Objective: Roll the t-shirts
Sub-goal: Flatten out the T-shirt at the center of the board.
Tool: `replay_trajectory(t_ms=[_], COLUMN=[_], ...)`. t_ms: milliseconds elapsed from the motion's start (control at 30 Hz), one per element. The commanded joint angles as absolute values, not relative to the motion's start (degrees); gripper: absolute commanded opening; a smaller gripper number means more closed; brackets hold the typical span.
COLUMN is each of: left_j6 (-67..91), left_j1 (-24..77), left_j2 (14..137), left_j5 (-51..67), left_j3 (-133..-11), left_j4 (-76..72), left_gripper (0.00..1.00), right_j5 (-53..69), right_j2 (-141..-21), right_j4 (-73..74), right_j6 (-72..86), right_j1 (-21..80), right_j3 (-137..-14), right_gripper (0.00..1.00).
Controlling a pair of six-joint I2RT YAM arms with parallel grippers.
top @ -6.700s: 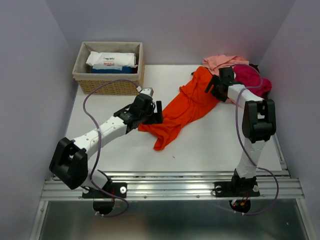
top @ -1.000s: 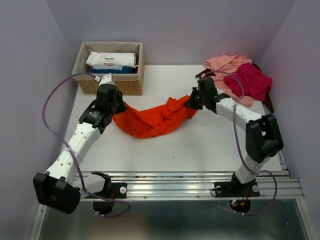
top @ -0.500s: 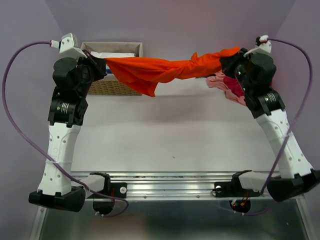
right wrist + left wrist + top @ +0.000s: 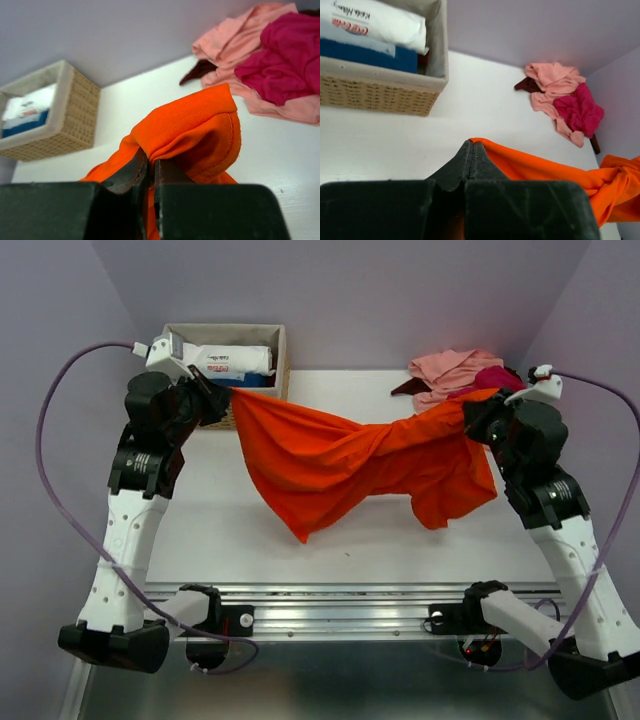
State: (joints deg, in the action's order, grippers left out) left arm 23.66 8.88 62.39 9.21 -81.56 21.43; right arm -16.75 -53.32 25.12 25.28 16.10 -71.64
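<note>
The orange t-shirt hangs in the air, strung from the front right corner of the basket out to a point well right of the basket. The left claw is pinched tight on 1 edge just in front of the basket. The right claw is clamped on a folded bunch of the far edge. The cloth is twisted about midway, with 2 flaps drooping toward the desk; I cannot tell whether the lowest tip touches it.

The step in hand looks like spreading the shirt flat before rolling. To do it well, I would work the twist out while the cloth hangs free. Both claws should keep level and evenly taut. Then the drooping hem should go down first in front of the basket and the rest be drawn flat, so no fold gets trapped.

Count: 1 orange shirt held and 3 more heaped far right of the basket, namely 1 salmon-pink shirt, 1 magenta shirt and 1 dark maroon shirt, mostly hidden. There are 2 claws and 1 basket, holding 1 white pack over 1 blue pack.
</note>
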Motion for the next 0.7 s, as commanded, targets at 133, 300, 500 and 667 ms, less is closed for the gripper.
replay_trajectory(t_ms=[133,300,500,667], left_j6=[23.91,23.12,21.8,27.39], left_j1=[8.35,8.52,12.03,26.23], left_j2=[82.77,87.29,74.82,68.3], left_j5=[7.04,5.54,1.24,-4.03], left_j3=[-78.82,-82.19,-74.28,-61.89], left_j4=[15.02,17.67,18.72,21.44], left_gripper=[0.39,0.73,0.67,0.6], right_j5=[-22.05,-22.58,-17.59,-10.92], right_j2=[-78.45,-94.13,-88.16,-79.13], right_j4=[16.08,21.61,20.39,20.48], right_j6=[22.15,23.63,26.97,31.45], right_j1=[16.08,13.54,12.3,12.3], right_j3=[-73.99,-81.21,-71.22,-59.44], right_gripper=[0.27,0.68,0.71,0.7])
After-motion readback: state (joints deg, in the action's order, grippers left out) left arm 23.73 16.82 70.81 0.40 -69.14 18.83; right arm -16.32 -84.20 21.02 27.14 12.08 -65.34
